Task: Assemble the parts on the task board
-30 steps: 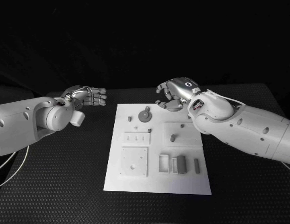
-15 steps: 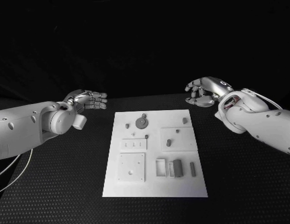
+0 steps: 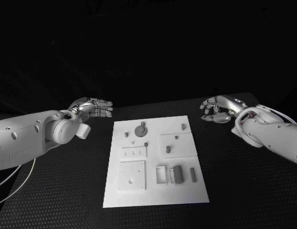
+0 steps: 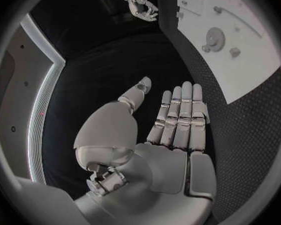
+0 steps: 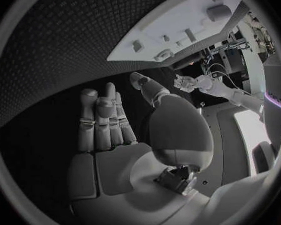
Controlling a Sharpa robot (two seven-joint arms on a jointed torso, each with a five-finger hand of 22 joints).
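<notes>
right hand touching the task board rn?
Apart. The head view shows the right hand off past the task board's far right corner, with bare black table between them.

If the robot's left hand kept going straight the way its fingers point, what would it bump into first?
Probably nothing soon. The left hand is open, its fingers aimed over bare black table alongside the task board, toward the right hand far across. Depth is hard to judge.

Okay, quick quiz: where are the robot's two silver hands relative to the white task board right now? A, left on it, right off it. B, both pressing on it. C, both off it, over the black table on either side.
C: the left hand and right hand hang empty over the black table, flanking the white task board's far end.
</notes>
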